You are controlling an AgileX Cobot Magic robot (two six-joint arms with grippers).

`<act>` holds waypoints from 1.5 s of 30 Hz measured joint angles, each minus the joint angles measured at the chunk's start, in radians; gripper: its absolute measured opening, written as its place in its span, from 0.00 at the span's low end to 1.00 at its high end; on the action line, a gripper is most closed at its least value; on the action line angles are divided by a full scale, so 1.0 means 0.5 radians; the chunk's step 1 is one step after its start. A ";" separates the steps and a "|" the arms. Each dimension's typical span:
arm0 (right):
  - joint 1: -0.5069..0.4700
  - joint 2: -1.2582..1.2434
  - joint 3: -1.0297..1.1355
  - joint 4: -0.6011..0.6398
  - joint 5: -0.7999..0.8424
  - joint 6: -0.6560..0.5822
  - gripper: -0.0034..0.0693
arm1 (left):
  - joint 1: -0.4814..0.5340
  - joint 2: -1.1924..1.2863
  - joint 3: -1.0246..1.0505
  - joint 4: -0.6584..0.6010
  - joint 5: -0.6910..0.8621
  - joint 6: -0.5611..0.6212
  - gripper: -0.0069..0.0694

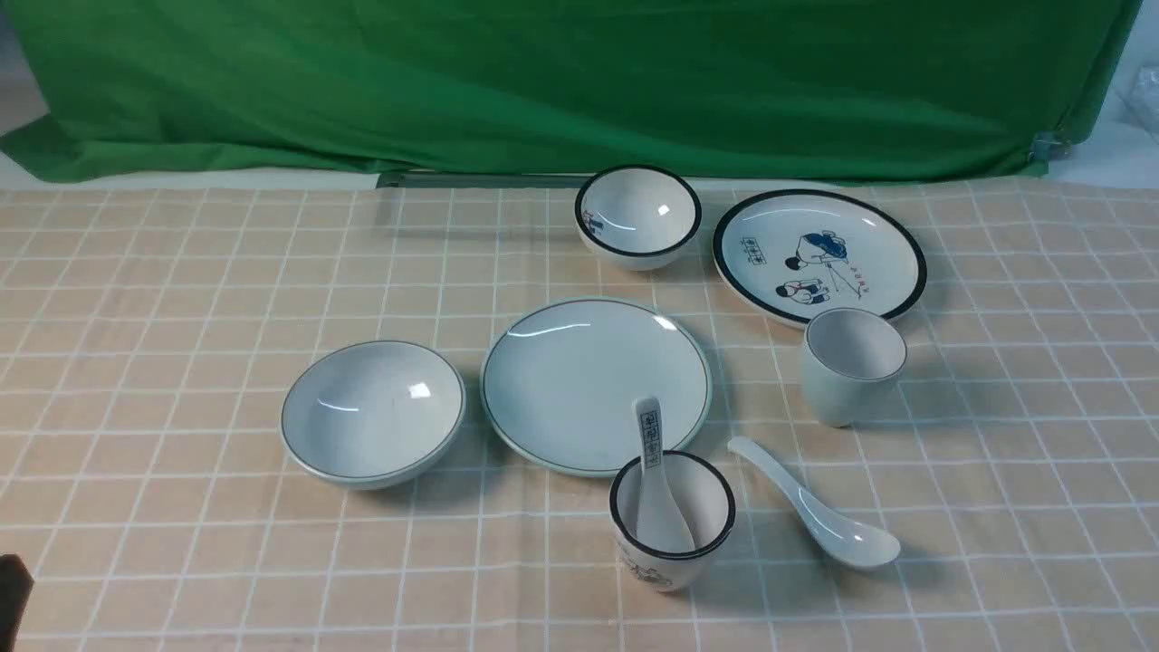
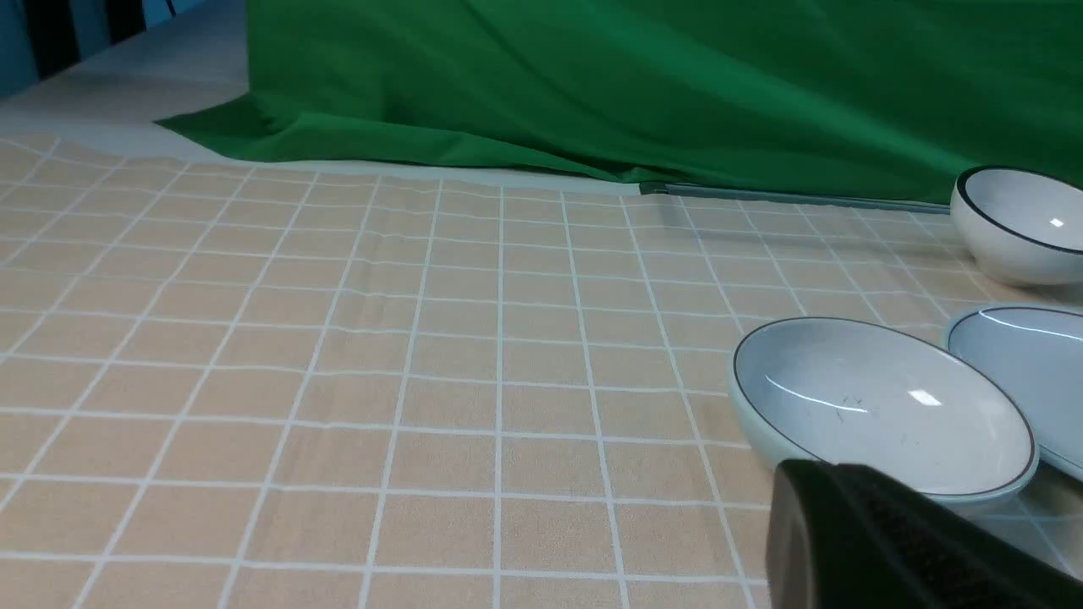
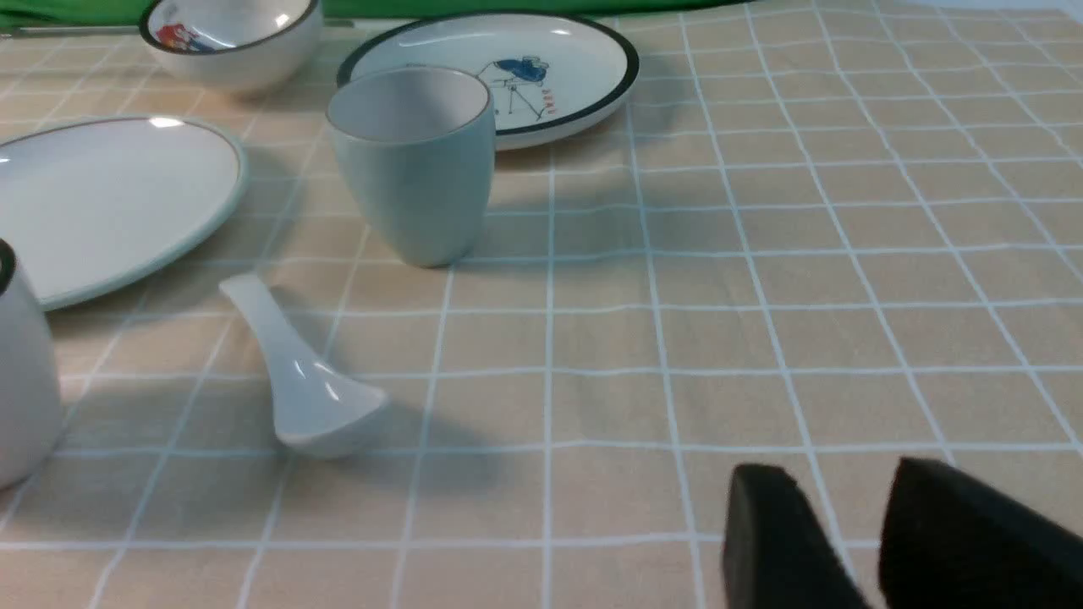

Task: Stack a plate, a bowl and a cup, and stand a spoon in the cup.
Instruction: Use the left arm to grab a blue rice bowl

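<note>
1. I am seeing the left gripper point(image 2: 833, 470) clenched, its fingertips pressing together with nothing between them.
2. I am viewing the right gripper point(image 3: 833, 474) standing released, a gap showing between its fingertips and tablecloth showing through.
3. Nearest the left arm, the bowl point(image 1: 373, 412) is resting upright on the tablecloth point(image 1: 172, 362), just beside the plate.
4. The plate point(image 1: 589, 380) is lying flat in the middle, bearing neither bowl nor cup.
5. The spoon point(image 1: 819, 516) is lying on the cloth on the right-hand side, its handle pointing toward the plate, its scoop nearer me.
6. The cup point(image 1: 847, 389) is standing upright beyond the spoon, to the right of the plate.
7. A black-rimmed cup point(image 1: 647, 569) is standing at the plate's near edge, a marked spoon point(image 1: 654, 462) leaning inside it. I cannot tell whether it is touching the plate.
8. Farther off, a black-rimmed bowl point(image 1: 636, 252) and a cartoon plate point(image 1: 770, 226) are sitting near each other.
9. A green cloth point(image 1: 579, 81) is hanging behind everything.
</note>
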 joint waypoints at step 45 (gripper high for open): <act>0.000 0.000 0.000 -0.008 0.000 0.000 0.37 | -0.514 1.494 -1.483 0.032 0.791 0.185 0.10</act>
